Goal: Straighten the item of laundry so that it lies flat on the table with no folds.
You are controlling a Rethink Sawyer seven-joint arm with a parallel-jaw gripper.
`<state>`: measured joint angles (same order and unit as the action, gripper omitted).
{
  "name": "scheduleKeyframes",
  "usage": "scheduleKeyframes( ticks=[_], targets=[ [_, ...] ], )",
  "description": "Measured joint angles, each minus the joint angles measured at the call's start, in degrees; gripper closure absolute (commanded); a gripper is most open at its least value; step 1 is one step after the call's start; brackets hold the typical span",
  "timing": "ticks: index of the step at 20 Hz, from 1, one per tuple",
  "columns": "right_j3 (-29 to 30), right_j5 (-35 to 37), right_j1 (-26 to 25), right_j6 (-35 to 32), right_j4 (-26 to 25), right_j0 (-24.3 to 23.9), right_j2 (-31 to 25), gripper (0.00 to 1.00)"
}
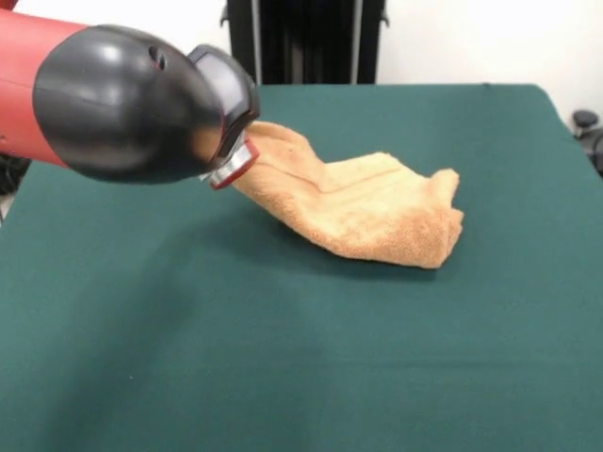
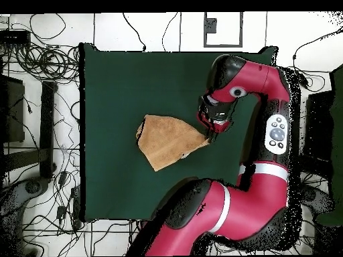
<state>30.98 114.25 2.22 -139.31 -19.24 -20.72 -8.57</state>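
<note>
A pale wall (image 1: 490, 42) stands behind the far side, with a black upright stand (image 1: 306, 40) against it. From overhead, a light floor (image 2: 167, 30) carries tangled black cables (image 2: 40, 60), thickest on the left.

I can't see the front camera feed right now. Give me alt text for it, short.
An orange-tan towel lies bunched and folded on the dark green table, one end pulled up off the surface toward the gripper at upper left. The red and black arm fills the upper left corner and hides the fingers, so the grip itself cannot be seen.
</note>
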Motion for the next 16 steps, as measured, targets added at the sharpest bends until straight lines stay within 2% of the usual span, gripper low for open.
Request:
scheduleKeyframes(
  ticks=[5, 8, 9, 10, 13, 16],
  targets=[
    [-6.5, -6.6, -3.9, 2.9, -4.9, -0.4, -1.1, 1.0],
    [-8.9, -13.9, -5.8, 6.5, -6.8, -0.8, -2.5, 1.0],
    [-9.7, -18.3, -6.6, 9.0, -7.4, -1.2, -3.2, 1.0],
    [-10.1, -21.8, -6.6, 12.5, -7.3, -1.6, -3.6, 1.0],
    [-10.1, -23.9, -6.0, 16.7, -6.9, -2.0, -3.7, 1.0],
    [-10.1, -29.4, -5.3, 21.9, -6.7, -2.5, -3.9, 1.0]
  ],
)
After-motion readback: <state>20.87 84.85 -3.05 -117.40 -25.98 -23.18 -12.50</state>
